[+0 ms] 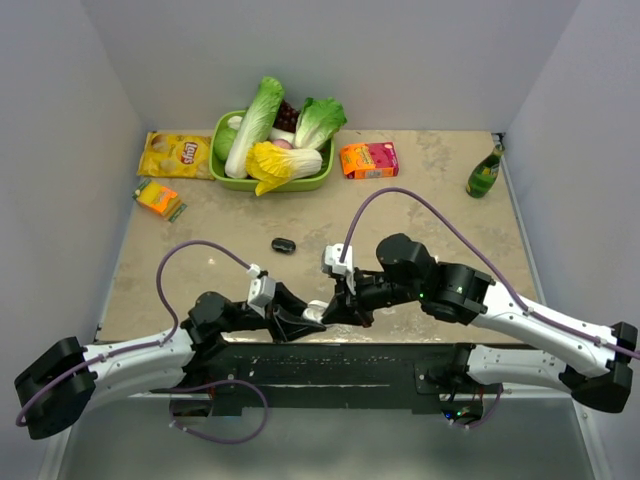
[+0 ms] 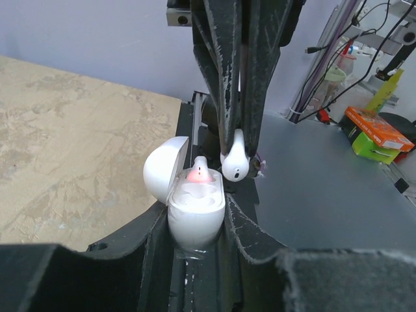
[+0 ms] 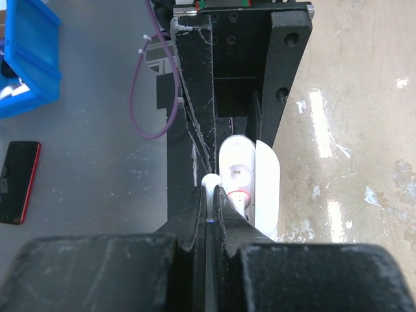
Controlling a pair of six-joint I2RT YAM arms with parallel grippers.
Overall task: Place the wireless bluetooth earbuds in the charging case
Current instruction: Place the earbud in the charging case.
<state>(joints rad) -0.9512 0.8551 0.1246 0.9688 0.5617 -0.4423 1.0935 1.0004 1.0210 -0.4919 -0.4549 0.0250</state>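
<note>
Earbud [image 2: 235, 162], stem upright in the pinching right gripper [image 2: 238, 133], hangs mid-frame in the left wrist view, just up-right of the open case [image 2: 195, 218] clamped by the left gripper [image 2: 198, 242].

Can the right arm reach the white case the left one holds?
Probably yes: the glossy white oval plastic case is open, and the right jaws' tiny white earbud hangs right by its opening, nothing between.
</note>
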